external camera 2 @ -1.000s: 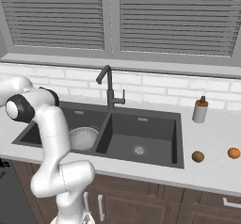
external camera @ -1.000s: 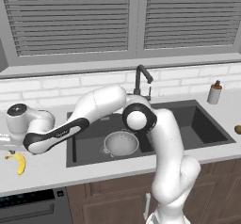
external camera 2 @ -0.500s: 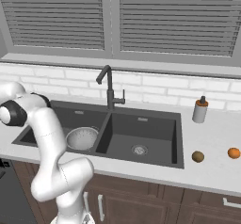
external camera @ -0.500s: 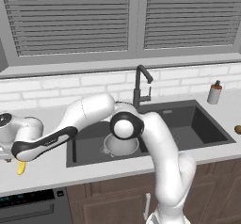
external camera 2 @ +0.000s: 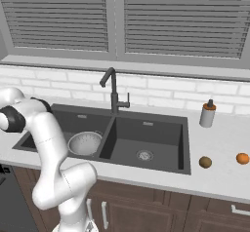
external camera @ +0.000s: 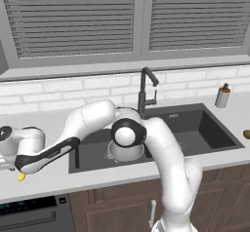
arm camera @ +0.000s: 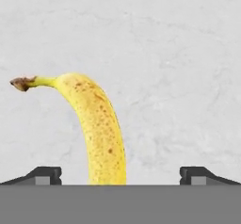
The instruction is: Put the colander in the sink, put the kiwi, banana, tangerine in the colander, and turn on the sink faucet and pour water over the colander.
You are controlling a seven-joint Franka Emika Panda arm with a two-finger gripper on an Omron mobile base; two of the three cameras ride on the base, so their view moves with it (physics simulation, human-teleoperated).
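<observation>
Arm is reaching far left, gripper (arm camera: 120,176) gaping wide (empty) over one banana (arm camera: 96,129) on the counter (arm camera: 179,77).

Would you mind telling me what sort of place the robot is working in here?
A rendered home kitchen, most likely: a dark double-basin sink with a tall faucet set in a pale counter, a white tiled backsplash below shuttered windows, and wooden cabinets underneath.

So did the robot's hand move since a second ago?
Yes. In the left base view the end effector has swung further left, away from the sink, and dropped over the banana on the counter.
</observation>
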